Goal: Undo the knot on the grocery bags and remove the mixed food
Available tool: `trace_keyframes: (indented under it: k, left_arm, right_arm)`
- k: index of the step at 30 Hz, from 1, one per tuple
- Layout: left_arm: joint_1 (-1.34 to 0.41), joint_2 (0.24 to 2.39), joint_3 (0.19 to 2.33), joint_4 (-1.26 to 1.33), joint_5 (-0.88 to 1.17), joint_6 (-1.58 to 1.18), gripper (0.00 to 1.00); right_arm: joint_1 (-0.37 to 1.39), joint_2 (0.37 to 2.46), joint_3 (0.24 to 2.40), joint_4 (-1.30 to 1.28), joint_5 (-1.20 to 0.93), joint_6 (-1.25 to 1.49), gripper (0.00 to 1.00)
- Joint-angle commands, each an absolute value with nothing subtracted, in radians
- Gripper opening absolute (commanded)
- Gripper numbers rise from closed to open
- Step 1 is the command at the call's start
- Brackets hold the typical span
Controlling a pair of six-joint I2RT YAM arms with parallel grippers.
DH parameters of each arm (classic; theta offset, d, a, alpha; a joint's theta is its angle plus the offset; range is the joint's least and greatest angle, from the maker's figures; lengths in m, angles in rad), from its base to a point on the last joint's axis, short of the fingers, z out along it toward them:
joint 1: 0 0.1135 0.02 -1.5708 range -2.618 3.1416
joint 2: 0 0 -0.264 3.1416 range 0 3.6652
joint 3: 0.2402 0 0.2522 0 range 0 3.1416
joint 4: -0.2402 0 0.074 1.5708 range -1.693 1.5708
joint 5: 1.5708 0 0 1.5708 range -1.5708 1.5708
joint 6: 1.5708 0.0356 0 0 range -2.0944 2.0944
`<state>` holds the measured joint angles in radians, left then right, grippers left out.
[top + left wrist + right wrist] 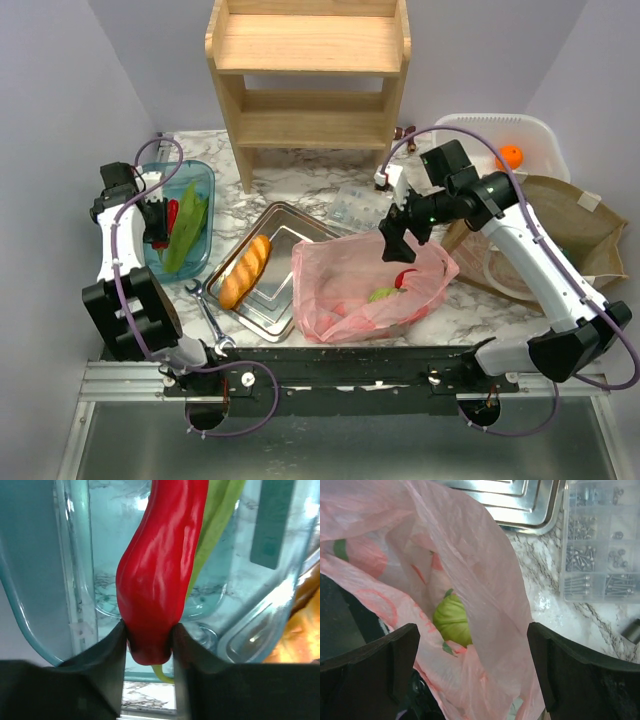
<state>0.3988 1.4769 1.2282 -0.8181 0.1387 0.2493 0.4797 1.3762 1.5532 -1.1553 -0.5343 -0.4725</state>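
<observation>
Two grippers are in view: the left gripper (149, 632) is clenched on one end of a red pepper (160, 570), held over a clear blue container (35, 595) at the left of the table (300, 180), where a green vegetable (188, 230) lies. The right gripper (472, 630) is spread wide, grasping nothing, just above the open pink bag (350, 270), which lies on the table just right of the tray (290, 225) carrying a loaf (245, 270). A pale-green cabbage (452, 620) is seen inside the bag.

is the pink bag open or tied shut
Open: the pink bag gapes at its mouth below the open right gripper, and a pale-green cabbage shows inside.
</observation>
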Motion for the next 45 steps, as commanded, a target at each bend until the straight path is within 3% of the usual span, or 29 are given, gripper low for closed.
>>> trace_keyframes:
  k: [1, 3, 7, 10, 13, 15, 23, 27, 31, 35, 40, 45]
  left_arm:
    - [0.419, 1.547, 1.236, -0.788, 0.104, 0.27, 0.45]
    - [0.418, 1.539, 1.233, -0.782, 0.129, 0.264, 0.59]
    - [0.415, 1.508, 1.271, -0.839, 0.265, 0.274, 0.87]
    - [0.4, 1.429, 1.32, -0.915, 0.524, 0.26, 0.98]
    - [0.3, 1.289, 1.316, -0.955, 0.818, 0.294, 0.99]
    - [0.173, 1.197, 1.319, -0.981, 0.902, 0.33, 0.98]
    - [-0.333, 0.952, 1.296, -0.852, 0.884, 0.387, 0.97]
    - [-0.581, 0.904, 1.261, -0.877, 0.71, 0.605, 0.91]
    - [-0.78, 0.862, 1.189, -0.802, 0.564, 0.717, 0.83]
    - [-0.963, 0.948, 1.245, -0.756, 0.456, 0.711, 0.72]
    - [-1.065, 1.099, 1.444, -0.718, 0.496, 0.639, 0.52]
    - [-1.145, 1.26, 1.588, -0.735, 0.54, 0.654, 0.4]
  right_arm:
    - [0.497, 1.356, 1.457, -1.08, -0.35, -0.531, 0.97]
    - [0.499, 1.354, 1.423, -1.051, -0.315, -0.54, 0.94]
    - [0.498, 1.366, 1.422, -1.062, -0.355, -0.526, 0.71]
    - [0.5, 1.356, 1.41, -1.049, -0.423, -0.517, 0.46]
    - [0.5, 1.34, 1.4, -1.012, -0.481, -0.486, 0.2]
    - [0.5, 1.339, 1.407, -1.0, -0.518, -0.472, 0.03]
    - [0.5, 1.28, 1.475, -0.834, -0.613, -0.411, 0.01]
    - [0.5, 1.229, 1.421, -0.891, -0.628, -0.453, 0.01]
    - [0.5, 1.219, 1.286, -1.019, -0.514, -0.571, 0.01]
    - [0.5, 1.219, 1.219, -1.033, -0.439, -0.572, 0.01]
    - [0.499, 1.285, 1.288, -1.026, -0.421, -0.485, 0.01]
    - [0.5, 1.35, 1.303, -0.949, -0.35, -0.376, 0.01]
